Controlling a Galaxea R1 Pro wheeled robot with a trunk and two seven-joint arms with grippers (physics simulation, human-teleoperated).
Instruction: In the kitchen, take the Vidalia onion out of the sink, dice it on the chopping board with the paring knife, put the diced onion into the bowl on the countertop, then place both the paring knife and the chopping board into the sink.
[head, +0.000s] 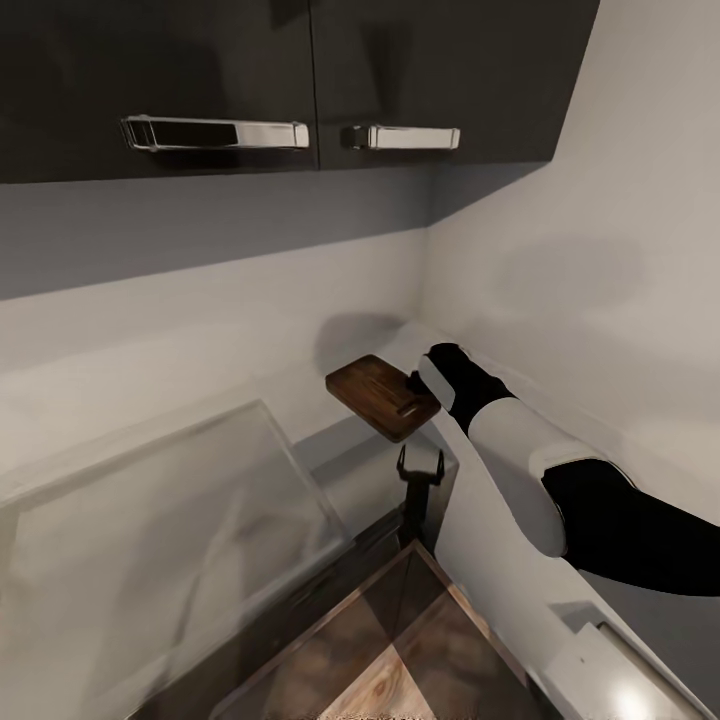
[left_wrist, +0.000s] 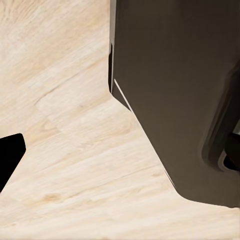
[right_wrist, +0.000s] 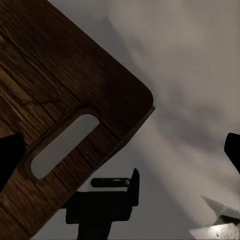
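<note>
The chopping board (head: 383, 396) lay near the room corner, at about 12 o'clock from a black fixture below it, and tilted slightly. Its handle-slot end was at 3 o'clock, by the right end effector (head: 425, 381), which was wide open and not gripping the board; the fingertips were partly hidden by the wrist. In the right wrist view the slot of the board (right_wrist: 65, 125) lay between the dark finger edges, with the black fixture seen beneath. A slip was judged the main risk: a shallow hold on one end would let the board swing or drop before the sink was reached, or strike the wall (head: 600, 250) at 2 o'clock.
</note>
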